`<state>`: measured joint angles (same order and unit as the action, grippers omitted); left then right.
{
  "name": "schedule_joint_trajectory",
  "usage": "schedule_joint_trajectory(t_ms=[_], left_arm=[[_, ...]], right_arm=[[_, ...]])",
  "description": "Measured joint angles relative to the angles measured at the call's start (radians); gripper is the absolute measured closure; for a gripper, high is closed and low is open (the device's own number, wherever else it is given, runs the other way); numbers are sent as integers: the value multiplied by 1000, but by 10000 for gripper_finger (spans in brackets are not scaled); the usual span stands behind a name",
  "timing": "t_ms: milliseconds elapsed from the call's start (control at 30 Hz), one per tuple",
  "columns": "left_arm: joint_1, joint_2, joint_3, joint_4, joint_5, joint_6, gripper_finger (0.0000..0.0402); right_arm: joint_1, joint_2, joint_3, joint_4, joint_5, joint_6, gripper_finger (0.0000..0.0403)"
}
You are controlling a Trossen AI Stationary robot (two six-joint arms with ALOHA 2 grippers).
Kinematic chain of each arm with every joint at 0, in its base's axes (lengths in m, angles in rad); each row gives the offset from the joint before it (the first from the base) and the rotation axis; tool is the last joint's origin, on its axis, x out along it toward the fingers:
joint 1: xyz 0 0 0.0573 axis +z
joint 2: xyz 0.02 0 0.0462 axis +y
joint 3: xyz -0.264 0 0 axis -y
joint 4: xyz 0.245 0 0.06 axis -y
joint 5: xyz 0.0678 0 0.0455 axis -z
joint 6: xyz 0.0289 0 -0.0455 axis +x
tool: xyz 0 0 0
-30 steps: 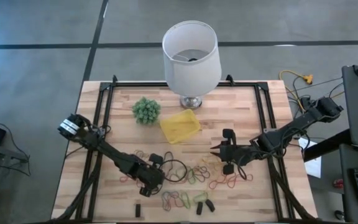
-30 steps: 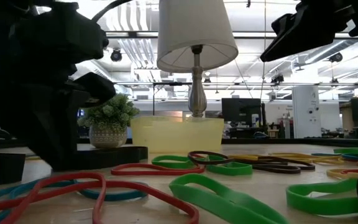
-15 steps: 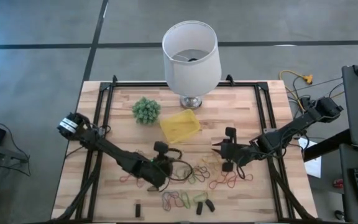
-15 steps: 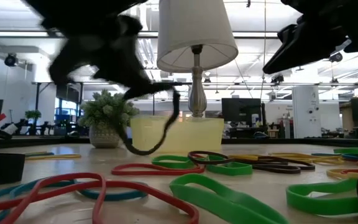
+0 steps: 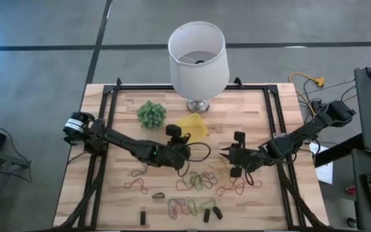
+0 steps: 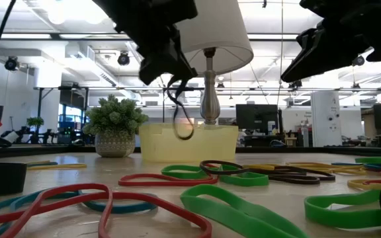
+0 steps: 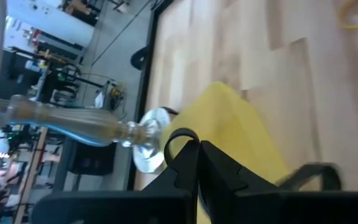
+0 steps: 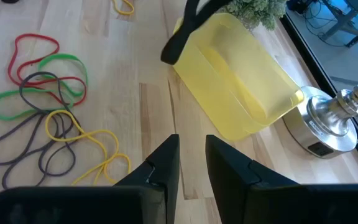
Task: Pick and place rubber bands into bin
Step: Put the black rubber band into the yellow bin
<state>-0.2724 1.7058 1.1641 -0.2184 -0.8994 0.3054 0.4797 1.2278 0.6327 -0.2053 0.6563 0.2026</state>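
Holding my left gripper (image 5: 180, 143) clenched on a black rubber band (image 6: 183, 125), I see it hanging just above the yellow bin (image 5: 195, 126). My right gripper (image 5: 226, 156), fingers slightly parted and holding nothing, waits near the bin, beside the scattered rubber bands (image 5: 201, 180).

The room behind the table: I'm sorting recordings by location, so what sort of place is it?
Probably an open lab or workshop: ceiling strip lights, dark monitors on benches, and a white cabinet.
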Motion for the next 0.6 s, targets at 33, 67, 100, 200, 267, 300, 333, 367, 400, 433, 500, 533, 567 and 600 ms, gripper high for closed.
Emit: schedule_joint_trajectory(t_ms=[33, 67, 100, 200, 267, 300, 333, 367, 400, 433, 500, 533, 567, 600], left_arm=[[10, 0, 4, 0, 0, 14, 402], [21, 0, 9, 0, 0, 23, 402], [31, 0, 13, 1, 0, 33, 402], [60, 0, 19, 1, 0, 47, 402], [80, 0, 21, 1, 0, 51, 402], [89, 0, 21, 1, 0, 56, 402], [98, -1, 21, 2, 0, 67, 402], [105, -1, 21, 2, 0, 74, 402], [112, -1, 21, 4, 0, 80, 402], [118, -1, 21, 12, 0, 90, 402], [126, -1, 21, 31, -1, 101, 402], [129, -1, 21, 41, -1, 104, 402], [133, -1, 21, 50, -3, 108, 402], [135, -1, 21, 59, -3, 116, 402]], right_arm=[[0, 0, -2, 0, 0, 0, 330], [0, 0, -3, 0, 0, 0, 330], [0, 0, -4, 0, 0, 0, 330], [0, 0, -7, 0, 0, 0, 330], [0, 0, -9, 0, 0, -4, 330], [0, 0, -9, 0, 0, -4, 330], [0, 0, -9, 0, 0, -4, 330], [0, 0, -10, 0, 1, -4, 330], [0, 0, -11, 0, 1, -4, 330], [0, 0, -13, 0, 1, -5, 330], [0, 0, -16, 0, 1, -5, 330], [0, 0, -18, 1, 1, -4, 330], [0, 0, -20, 2, 2, -4, 330], [0, 0, -23, 1, 2, -5, 330]])
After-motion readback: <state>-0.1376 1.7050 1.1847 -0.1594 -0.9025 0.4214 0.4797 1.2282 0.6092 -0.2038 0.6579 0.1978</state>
